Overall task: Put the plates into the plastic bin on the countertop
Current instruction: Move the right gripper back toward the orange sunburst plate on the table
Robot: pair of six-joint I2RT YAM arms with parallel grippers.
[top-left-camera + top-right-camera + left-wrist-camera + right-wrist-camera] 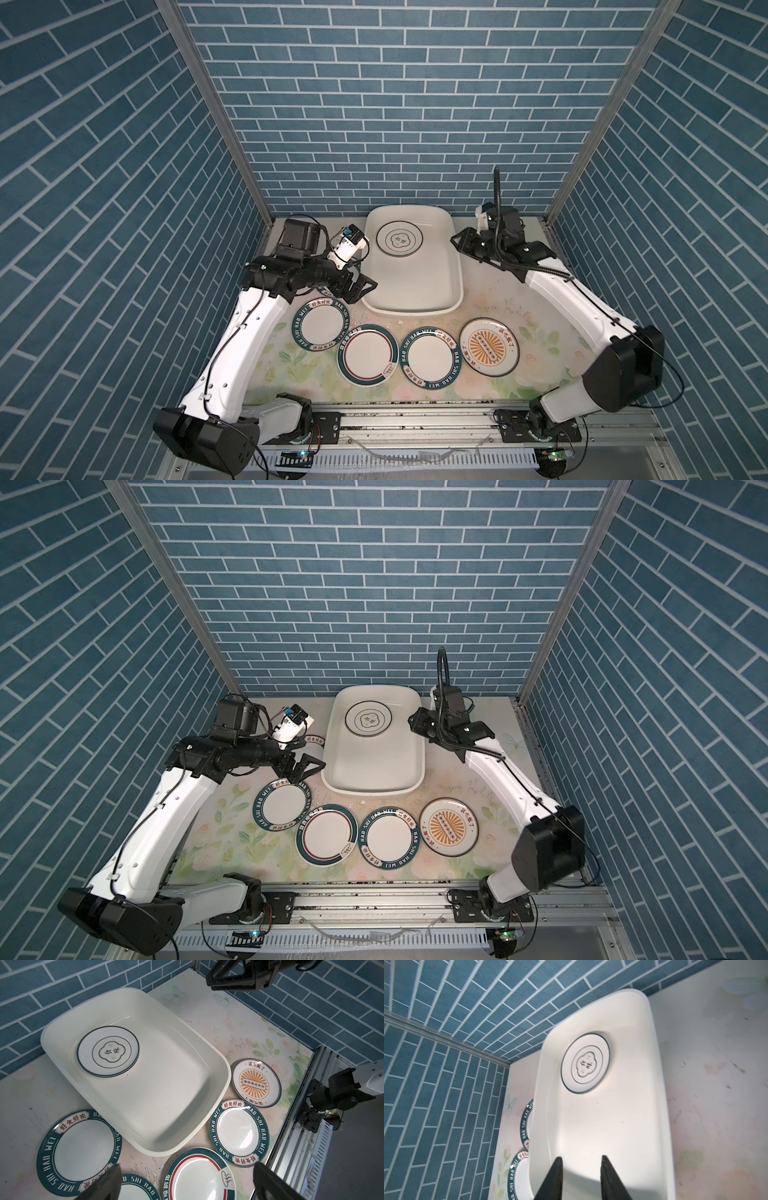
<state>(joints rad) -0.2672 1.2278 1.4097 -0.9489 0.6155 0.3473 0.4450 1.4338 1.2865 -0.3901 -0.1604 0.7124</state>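
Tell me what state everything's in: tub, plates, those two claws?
plastic bin, upright, mostly bare.
emblem plate, flat in the bin's far end.
sunburst plate, flat on the countertop.
ringed plate, flat on the countertop.
lettered plates, three flat on the countertop, one partly under the left arm.
left tool, wide open, empty.
right tool, partly open, empty.

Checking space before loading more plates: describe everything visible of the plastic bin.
The plastic bin is a large white rectangular tub, glossy like plastic, with rounded corners and a flared rim. It stands upright on the countertop near the back wall. A thin-rimmed emblem plate lies flat at its far end; the rest of its floor is bare.
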